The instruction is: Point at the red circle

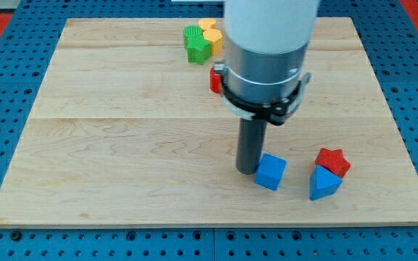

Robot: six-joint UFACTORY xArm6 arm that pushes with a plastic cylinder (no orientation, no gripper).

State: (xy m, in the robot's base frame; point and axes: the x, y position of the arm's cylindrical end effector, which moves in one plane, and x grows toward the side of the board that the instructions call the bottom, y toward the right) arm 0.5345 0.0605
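Observation:
A red block (214, 79), only a sliver of it showing, sits just left of the arm's body near the view's top centre; its shape is hidden, so I cannot tell if it is the circle. My tip (247, 171) rests on the board right beside the left edge of a blue cube (271, 172). A red star block (333, 162) lies at the view's right, touching a blue triangle block (324, 183) just below it. The tip is well below the partly hidden red block.
A green star block (197, 45) sits at the view's top, with two yellow blocks (210, 36) to its right, partly behind the arm. The wooden board (122, 145) lies on a blue pegboard surface.

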